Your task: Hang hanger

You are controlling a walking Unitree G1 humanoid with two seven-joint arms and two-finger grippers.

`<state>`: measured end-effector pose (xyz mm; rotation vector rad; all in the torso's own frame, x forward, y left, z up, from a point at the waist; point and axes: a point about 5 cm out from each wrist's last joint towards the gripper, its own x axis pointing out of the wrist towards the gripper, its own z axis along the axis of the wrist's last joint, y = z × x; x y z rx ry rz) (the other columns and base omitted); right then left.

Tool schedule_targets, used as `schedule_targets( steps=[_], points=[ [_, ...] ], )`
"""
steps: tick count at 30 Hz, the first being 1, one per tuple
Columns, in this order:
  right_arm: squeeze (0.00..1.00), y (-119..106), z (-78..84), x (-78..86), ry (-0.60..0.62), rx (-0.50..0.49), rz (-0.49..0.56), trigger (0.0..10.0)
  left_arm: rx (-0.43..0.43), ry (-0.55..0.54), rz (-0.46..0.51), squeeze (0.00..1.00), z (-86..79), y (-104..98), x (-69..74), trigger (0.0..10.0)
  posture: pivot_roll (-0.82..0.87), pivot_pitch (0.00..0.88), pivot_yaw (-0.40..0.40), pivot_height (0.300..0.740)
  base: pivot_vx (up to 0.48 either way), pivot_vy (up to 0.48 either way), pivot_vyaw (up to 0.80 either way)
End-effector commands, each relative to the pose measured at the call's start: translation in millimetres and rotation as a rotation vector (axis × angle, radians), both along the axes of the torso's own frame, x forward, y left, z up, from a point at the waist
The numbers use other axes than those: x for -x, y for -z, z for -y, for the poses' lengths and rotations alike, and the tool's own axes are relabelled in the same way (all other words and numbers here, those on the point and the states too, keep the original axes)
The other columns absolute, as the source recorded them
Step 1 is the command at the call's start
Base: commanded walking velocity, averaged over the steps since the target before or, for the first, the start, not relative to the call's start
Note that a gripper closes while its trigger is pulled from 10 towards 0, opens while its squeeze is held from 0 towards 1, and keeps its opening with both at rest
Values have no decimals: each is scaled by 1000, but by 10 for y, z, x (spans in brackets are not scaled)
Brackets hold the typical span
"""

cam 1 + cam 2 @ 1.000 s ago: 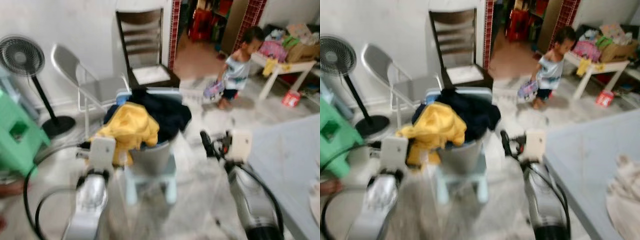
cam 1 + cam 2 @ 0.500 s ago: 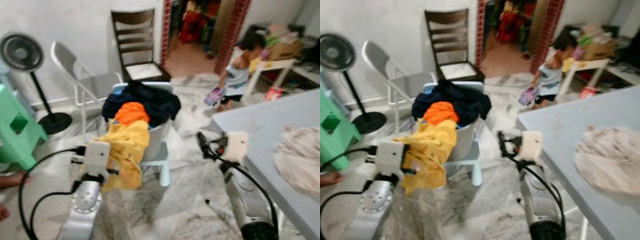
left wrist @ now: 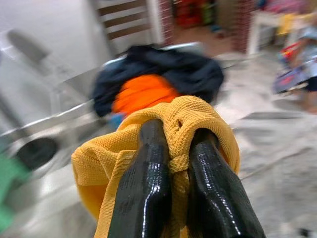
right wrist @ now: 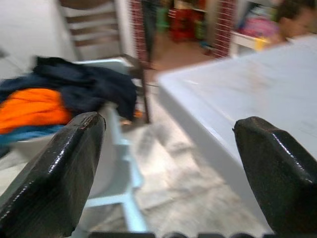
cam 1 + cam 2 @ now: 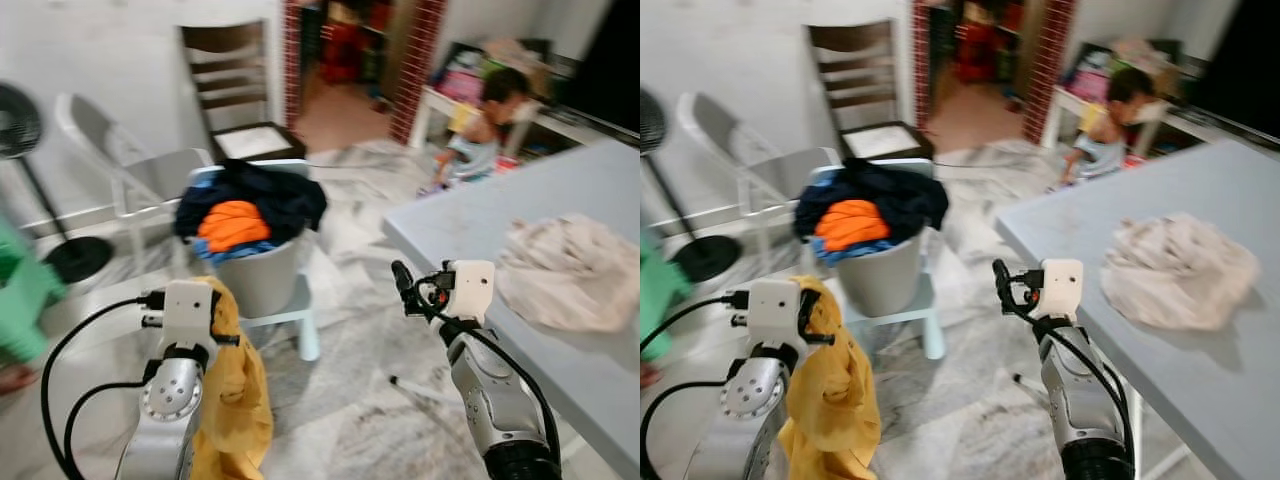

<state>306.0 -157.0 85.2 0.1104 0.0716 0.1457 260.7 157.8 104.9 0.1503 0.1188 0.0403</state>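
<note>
Left gripper [image 3: 171, 163] has its jaws clamped tight on a fold of the yellow garment [image 5: 830, 400]; the knit fabric bunches up between the two black fingers [image 3: 143, 188] in the left wrist view. The rest of the garment hangs down off the gripper beside the silver left arm [image 5: 165, 420], low in the head views, clear of the basket.

Right gripper [image 4: 168, 163] is held out in front at about desk height, jaws spread wide, nothing between them. It sits just off the near corner of the grey desk [image 5: 1200, 340], not touching it.

No hanger can be made out in any view, so I cannot tell where it is.

Laundry basket [image 5: 255, 280] stands on a pale blue stool [image 5: 290, 320] on the marble floor [image 5: 970, 400], ahead and slightly left of centre. It holds a dark navy garment [image 5: 270, 195] with an orange garment [image 5: 850, 222] on top at the front.

A crumpled beige cloth [image 5: 1175, 270] lies on the desk, well apart from the right gripper.

Behind the basket: a grey folding chair [image 5: 130, 165] and a dark wooden chair [image 5: 865, 90] against the white wall. A fan [image 5: 30, 180] stands at far left. A child [image 5: 480, 135] stands by a small white table in the background. The head views are blurred by motion.
</note>
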Motion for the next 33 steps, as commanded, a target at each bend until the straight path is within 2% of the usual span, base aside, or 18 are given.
schedule_targets(
  steps=[1, 11, 14, 33],
  points=[
    [0, -14, -7, -26, 2, 3, 4, 10000, 7, 12, 26, 0, 4, -43, -18, 10000, 57, 0, -18, 740, 0, 0, -800],
    [0, 0, -19, -20, -6, 6, 3, 10000, 48, 4, 18, 0, 3, -23, -23, 10000, 60, 0, -23, 740, 0, 0, -720],
    [0, 2, -20, -22, -9, 10, 3, 10000, 48, 7, 18, 0, 8, -17, -15, 10000, 59, 0, -26, 740, 0, 82, 0],
    [0, 22, -6, -3, -10, 22, -1, 10000, 45, 15, 16, 0, 26, -2, -2, 10000, 55, 0, -27, 740, 0, 392, 0]
  ],
)
